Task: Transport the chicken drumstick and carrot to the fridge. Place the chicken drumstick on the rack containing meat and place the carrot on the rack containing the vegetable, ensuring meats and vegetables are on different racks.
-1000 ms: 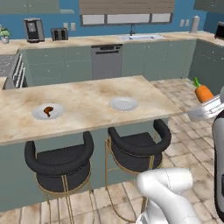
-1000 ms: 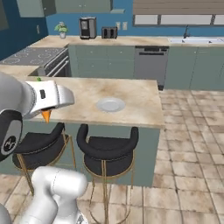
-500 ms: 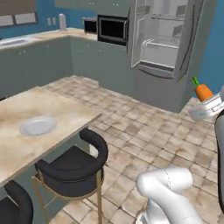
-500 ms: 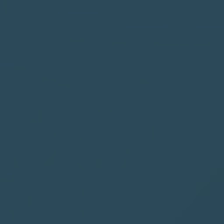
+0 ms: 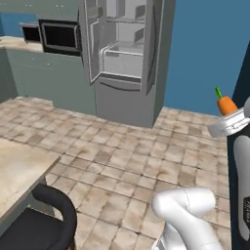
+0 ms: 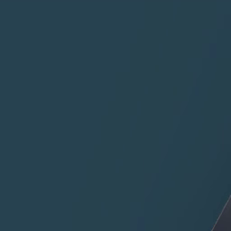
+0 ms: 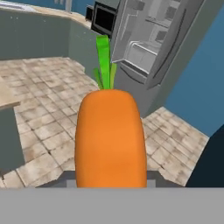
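Observation:
The orange carrot [image 5: 226, 104] with its green tuft stands up out of my gripper [image 5: 228, 115] at the right edge of the left base view. The gripper is shut on the carrot, well above the tiled floor. In the hand view the carrot [image 7: 110, 135] stands upright close to the camera and hides the fingertips. The fridge [image 5: 128, 58] stands ahead and to the left with both doors open, showing pale shelves and door bins. It also appears as the fridge [image 7: 154, 43] behind the carrot in the hand view. The chicken drumstick is out of view.
A black-fronted wall oven [image 5: 57, 35] sits in the cabinets left of the fridge. The island counter corner [image 5: 17, 171] and a black stool [image 5: 41, 224] lie at lower left. Tiled floor [image 5: 127, 156] stretches to the fridge. A blue wall [image 6: 113, 113] is close on the right.
The base has turned and driven, so the views swung from the island to the open fridge, which now looks nearer. The carrot stays in the gripper's grip.

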Tool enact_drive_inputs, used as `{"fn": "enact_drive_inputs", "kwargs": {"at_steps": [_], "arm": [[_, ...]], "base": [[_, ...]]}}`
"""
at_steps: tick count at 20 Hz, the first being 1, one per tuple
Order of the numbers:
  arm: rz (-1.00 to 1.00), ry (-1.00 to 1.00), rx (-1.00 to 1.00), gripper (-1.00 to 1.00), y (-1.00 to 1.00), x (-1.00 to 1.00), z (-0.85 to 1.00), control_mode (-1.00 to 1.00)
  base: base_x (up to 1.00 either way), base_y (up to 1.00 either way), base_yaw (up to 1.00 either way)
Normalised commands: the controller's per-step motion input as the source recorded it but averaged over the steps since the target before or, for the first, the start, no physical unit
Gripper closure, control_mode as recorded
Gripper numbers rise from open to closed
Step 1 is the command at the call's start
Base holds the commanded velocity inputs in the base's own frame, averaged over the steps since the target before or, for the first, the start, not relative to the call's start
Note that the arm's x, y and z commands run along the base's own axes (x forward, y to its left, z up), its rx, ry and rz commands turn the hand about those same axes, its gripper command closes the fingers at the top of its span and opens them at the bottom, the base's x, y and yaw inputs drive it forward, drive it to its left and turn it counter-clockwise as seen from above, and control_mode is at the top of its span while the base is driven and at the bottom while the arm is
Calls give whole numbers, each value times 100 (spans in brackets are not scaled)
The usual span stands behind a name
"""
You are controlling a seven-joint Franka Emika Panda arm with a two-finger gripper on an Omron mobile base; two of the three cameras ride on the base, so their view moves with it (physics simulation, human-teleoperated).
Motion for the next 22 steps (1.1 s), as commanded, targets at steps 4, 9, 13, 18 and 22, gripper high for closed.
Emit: {"fn": "enact_drive_inputs", "kwargs": {"at_steps": [4,9,13,18,22], "arm": [[0,0,0,100,0,0,0,100],[0,0,0,100,0,0,0,100],[0,0,0,100,0,0,0,100],[0,0,0,100,0,0,0,100],[0,0,0,100,0,0,0,100]], "base": [[100,-56,0],[100,17,-13],[100,40,-20],[100,15,-14],[100,-36,-2]]}}
